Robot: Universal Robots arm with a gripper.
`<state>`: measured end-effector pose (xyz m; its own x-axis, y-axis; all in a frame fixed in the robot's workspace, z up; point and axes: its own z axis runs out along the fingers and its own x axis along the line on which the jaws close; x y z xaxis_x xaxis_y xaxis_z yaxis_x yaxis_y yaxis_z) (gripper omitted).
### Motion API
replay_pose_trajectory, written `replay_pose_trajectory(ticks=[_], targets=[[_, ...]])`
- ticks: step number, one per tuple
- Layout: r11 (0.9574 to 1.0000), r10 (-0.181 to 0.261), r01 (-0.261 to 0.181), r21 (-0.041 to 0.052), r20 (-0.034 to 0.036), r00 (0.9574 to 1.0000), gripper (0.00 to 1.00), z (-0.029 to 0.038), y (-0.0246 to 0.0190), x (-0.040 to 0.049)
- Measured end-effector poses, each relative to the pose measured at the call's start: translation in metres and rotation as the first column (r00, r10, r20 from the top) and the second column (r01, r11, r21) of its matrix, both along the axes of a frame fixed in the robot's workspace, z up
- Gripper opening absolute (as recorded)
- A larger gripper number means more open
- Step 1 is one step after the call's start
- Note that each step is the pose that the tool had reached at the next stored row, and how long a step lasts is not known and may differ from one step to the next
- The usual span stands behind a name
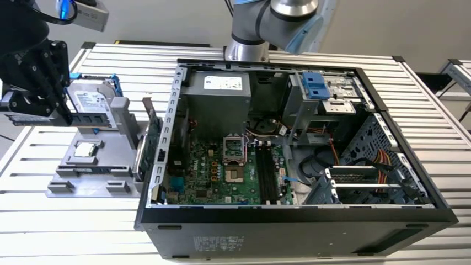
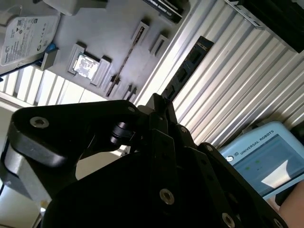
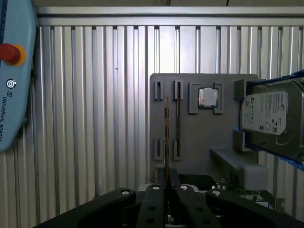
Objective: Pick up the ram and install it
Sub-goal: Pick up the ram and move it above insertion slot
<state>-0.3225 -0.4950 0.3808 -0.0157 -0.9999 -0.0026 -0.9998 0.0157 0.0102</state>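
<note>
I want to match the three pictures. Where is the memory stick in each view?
Exterior view: the memory stick is level, at the exterior view's left, overlapping the hard drive.
Second wrist view: the stick slants over the ribbed table.
First wrist view: edge-on, a thin line held in the gripper.
Shared landmark: the square chip.

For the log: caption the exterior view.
Closed jaws hold the memory stick above the grey tray, beside the open computer case.
</note>
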Motion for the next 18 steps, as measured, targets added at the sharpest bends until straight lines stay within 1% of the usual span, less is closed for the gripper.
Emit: replay_pose_trajectory(ticks=[18], targets=[[1.0, 0.0, 0.0, 0.0, 0.0, 1.0, 0.0, 0.0, 0.0, 0.0185]])
